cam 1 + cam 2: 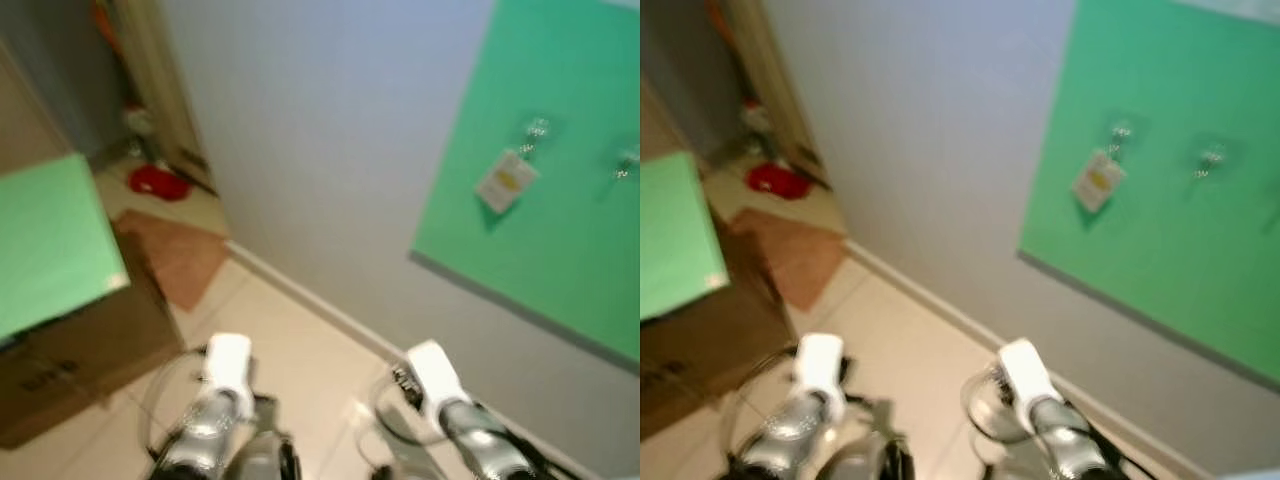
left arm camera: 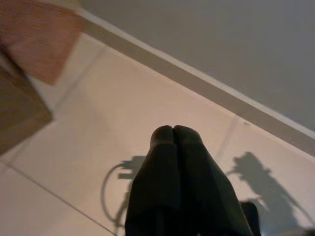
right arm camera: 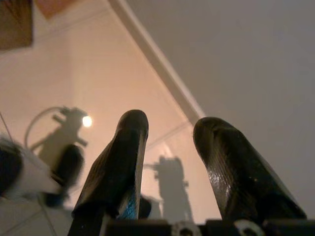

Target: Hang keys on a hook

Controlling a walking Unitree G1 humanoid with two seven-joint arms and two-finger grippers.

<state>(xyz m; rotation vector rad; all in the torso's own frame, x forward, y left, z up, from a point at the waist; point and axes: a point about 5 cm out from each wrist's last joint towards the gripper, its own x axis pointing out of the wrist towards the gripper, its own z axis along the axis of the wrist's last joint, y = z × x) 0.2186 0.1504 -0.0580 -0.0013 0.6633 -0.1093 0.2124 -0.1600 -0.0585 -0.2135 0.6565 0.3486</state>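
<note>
Keys (image 1: 507,180) hang on green board (image 1: 560,230); below it, left end effector (image 2: 174,135) pinched empty, right end effector (image 3: 170,130) spread wide.

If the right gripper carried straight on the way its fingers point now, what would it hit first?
Most likely the tiled floor close to the baseboard. The right gripper hangs low with its fingers apart and nothing between them; beyond the tips lie bare tile and the foot of the grey wall. Depth is unclear.
</note>
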